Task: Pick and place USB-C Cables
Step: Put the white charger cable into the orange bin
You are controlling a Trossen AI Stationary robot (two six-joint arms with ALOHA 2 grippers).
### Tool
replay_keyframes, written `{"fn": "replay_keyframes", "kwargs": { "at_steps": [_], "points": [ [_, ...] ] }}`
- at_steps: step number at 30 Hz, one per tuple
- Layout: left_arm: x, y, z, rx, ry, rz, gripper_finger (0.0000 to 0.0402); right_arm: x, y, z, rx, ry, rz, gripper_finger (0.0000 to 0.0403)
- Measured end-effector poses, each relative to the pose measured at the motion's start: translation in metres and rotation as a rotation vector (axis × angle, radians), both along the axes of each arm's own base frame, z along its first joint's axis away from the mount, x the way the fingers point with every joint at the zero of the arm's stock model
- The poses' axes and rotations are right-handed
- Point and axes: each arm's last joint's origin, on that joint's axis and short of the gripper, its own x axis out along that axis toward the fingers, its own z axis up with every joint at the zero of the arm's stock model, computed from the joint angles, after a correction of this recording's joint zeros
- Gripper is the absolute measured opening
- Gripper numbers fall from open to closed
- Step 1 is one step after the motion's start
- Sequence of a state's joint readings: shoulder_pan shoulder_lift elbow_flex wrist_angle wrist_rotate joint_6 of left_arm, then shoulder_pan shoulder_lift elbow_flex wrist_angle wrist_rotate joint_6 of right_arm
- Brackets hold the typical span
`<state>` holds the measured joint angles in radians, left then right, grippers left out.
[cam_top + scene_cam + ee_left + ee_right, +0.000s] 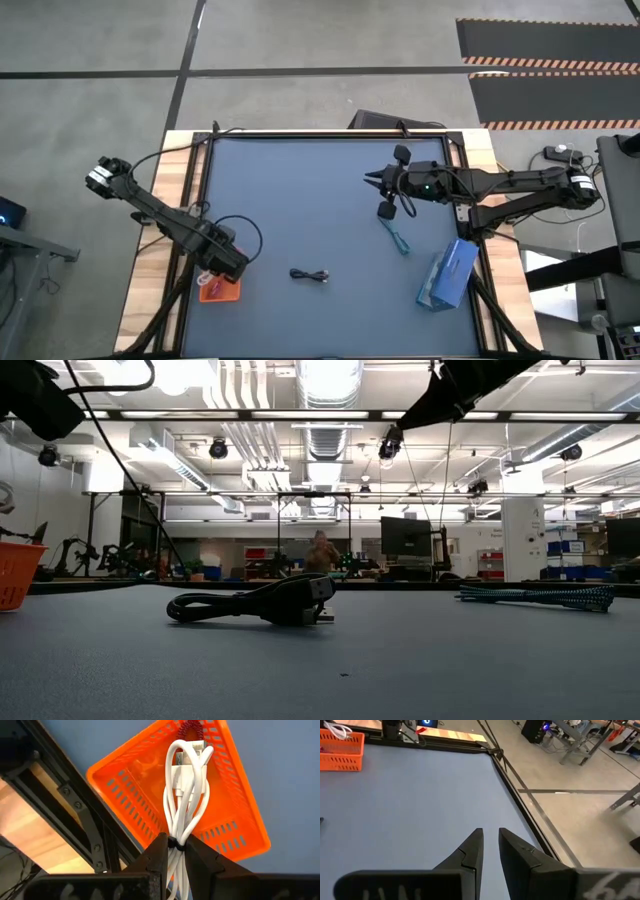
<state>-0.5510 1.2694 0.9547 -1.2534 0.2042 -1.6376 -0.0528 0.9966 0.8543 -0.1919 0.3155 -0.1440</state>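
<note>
My left gripper (175, 851) hangs over the orange tray (125, 795) at the table's near left corner and is shut on the white cable bundle (182, 785). A magenta-pink cable (187, 727) lies in the tray. The black cable (310, 276) lies on the mat near the front middle, also in the low view (260, 605). The teal-blue cable (398, 238) lies flat right of centre. My right gripper (490, 834) floats above the mat's right half, open by a narrow gap and empty. My left gripper pinches the white cable bundle between its two fingers at the black tie (175, 845) around the bundle, coming from above. The looped end with the plugs (192, 752) hangs past the fingertips over the tray's inside. Whether that end touches the tray floor, I cannot tell.
A flat blue box (447, 275) lies at the mat's near right corner. A dark raised frame (195, 200) borders the mat, with wooden table edges outside it. The tray stands close to the frame's left rail (85, 820). The mat's far end is bare.
</note>
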Motion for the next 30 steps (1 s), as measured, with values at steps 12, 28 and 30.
{"fn": "replay_keyframes", "kwargs": {
  "at_steps": [12,28,30],
  "points": [
    [-0.005,0.0,0.002,-0.182,0.065,-0.064,0.0032,-0.002,0.0,-0.006,0.035,0.022,-0.016,0.0052],
    [-0.003,0.004,0.006,-0.263,0.054,-0.158,0.0033,-0.002,0.001,0.003,0.024,-0.189,0.017,0.0052],
    [-0.002,0.007,0.011,-0.261,0.028,-0.17,0.0033,-0.004,0.0,0.005,0.036,-0.208,0.006,0.0052]
  ]
}}
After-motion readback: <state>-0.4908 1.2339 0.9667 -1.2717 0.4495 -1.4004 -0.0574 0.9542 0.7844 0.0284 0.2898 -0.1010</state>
